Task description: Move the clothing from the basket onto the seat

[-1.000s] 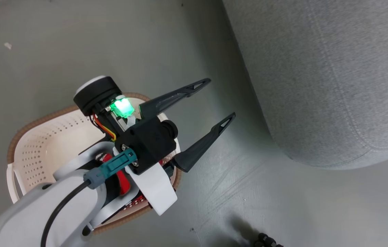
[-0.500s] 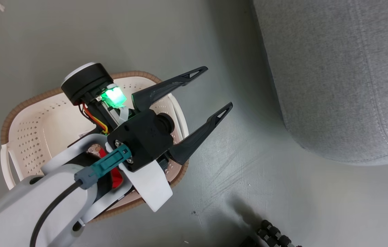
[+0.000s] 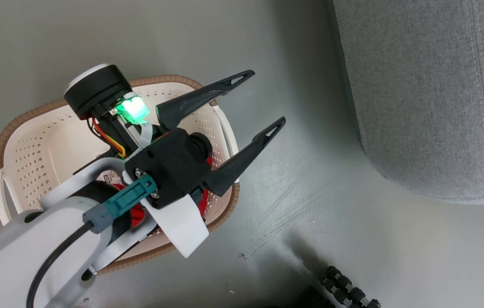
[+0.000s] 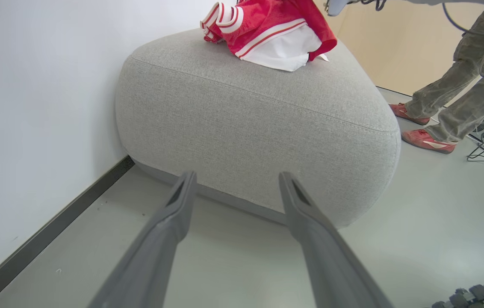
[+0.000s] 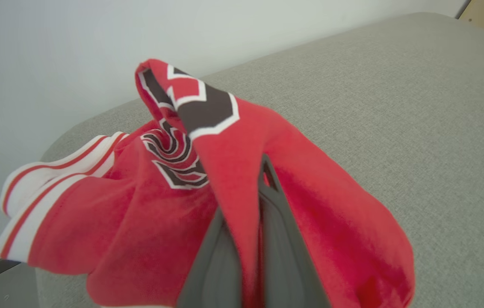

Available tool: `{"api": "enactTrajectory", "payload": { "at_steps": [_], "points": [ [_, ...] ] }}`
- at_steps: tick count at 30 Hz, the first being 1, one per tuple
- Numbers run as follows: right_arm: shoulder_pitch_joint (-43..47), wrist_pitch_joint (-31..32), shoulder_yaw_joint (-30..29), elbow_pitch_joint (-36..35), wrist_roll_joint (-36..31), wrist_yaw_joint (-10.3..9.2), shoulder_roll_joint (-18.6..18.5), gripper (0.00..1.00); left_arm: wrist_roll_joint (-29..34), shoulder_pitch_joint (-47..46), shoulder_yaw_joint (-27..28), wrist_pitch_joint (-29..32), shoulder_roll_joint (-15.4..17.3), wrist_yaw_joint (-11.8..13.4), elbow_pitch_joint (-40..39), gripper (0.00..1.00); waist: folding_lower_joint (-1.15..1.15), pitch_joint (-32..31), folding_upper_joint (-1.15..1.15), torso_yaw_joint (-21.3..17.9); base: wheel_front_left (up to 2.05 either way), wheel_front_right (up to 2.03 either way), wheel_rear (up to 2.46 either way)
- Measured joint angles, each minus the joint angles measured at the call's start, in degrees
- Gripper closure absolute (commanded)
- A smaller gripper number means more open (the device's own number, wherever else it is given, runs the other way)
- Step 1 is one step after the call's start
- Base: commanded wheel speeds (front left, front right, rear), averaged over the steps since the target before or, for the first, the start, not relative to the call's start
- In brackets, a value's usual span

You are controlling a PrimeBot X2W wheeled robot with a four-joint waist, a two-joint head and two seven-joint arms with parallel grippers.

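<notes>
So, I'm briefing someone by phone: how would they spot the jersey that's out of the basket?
Find the big grey sofa against the white wall. On top sits a crumpled red jersey with white panels and striped trim. Unlike the red clothing left in the cream basket, it is pinched in the fingers of the right gripper.

**Legible text: none.** Right wrist view: the clothing (image 5: 242, 141) carries dark, white-outlined characters (image 5: 203, 109). Folds in the red fabric break them up, so no letter or numeral can be made out. Head view: a small pale patch (image 3: 109, 176) inside the basket (image 3: 32, 141) is too small and blurred to read.
</notes>
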Motion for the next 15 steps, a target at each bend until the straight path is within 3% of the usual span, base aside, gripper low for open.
{"api": "enactTrajectory", "payload": {
  "at_steps": [1,2,4,5,6,15],
  "points": [
    [-0.4,0.0,-0.3,0.4,-0.5,0.00,0.4,0.95,0.1,0.0,0.0,0.0,0.2,0.0,0.1,0.00,0.00,0.0,0.00,0.0,0.00,0.00,0.00],
    [-0.7,0.0,-0.7,0.7,-0.5,0.00,0.8,0.72,0.2,0.0,0.0,0.0,0.3,0.0,0.1,0.00,0.00,0.0,0.00,-0.1,0.00,0.00,0.00],
    [-0.7,0.0,-1.0,1.2,-1.0,0.00,1.4,0.36,0.4,0.0,0.1,0.0,0.5,0.0,0.2,0.00,0.00,0.0,0.00,-0.2,0.00,0.00,0.00],
    [-0.7,0.0,-1.3,1.3,-1.2,0.00,1.6,0.06,0.5,0.0,0.2,0.0,0.6,0.0,0.3,0.00,0.00,-0.1,0.00,-0.3,0.00,0.00,0.00],
    [-0.7,0.0,-1.5,1.4,-1.5,0.00,1.8,0.00,0.5,0.0,0.2,0.0,0.7,-0.2,0.4,0.00,0.00,-0.1,0.00,-0.3,0.00,0.00,0.00],
    [-0.6,-0.1,-3.0,0.4,-4.4,0.00,3.7,0.00,0.5,0.0,0.3,-0.2,1.1,-0.5,0.9,0.00,0.00,-1.1,0.00,-1.2,0.00,0.00,0.00]
  ]
}}
